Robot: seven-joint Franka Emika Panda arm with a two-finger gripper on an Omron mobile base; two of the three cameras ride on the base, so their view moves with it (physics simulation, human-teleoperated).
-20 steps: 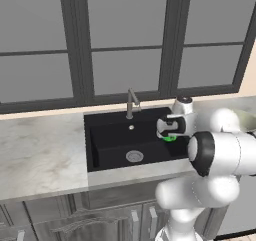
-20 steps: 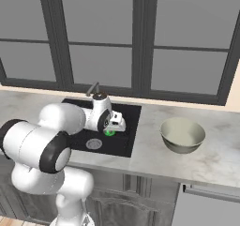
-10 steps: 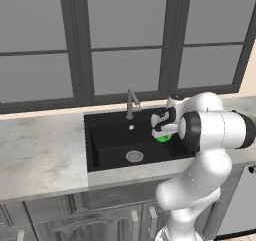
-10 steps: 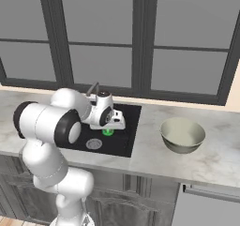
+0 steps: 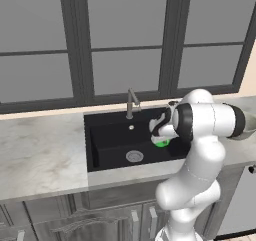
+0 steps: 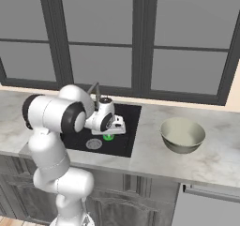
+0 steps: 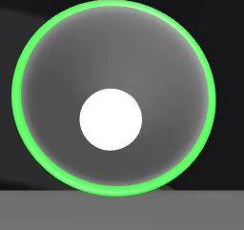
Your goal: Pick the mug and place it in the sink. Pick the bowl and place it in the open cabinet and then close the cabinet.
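The small green mug (image 5: 161, 143) hangs upright just under my gripper (image 5: 161, 136), low over the right part of the black sink (image 5: 107, 147). From the other side the mug (image 6: 108, 137) shows below the gripper (image 6: 109, 132), near the sink (image 6: 125, 143) floor. The hand view looks straight down into the mug (image 7: 47, 105), with its green rim and white bottom against the dark basin. The gripper is shut on the mug. The large pale bowl (image 6: 182, 135) sits on the counter right of the sink. The cabinet is below the counter.
A slim grey faucet (image 5: 131, 101) rises at the back rim of the sink, left of the hand. The round silver drain (image 5: 134, 156) lies left of the mug. Marble counter (image 5: 40, 155) runs on both sides; windows stand behind.
The hand has carried the mug leftward over the basin and lowered it a little. The elbow has swung up and around. The bowl has stayed in place.
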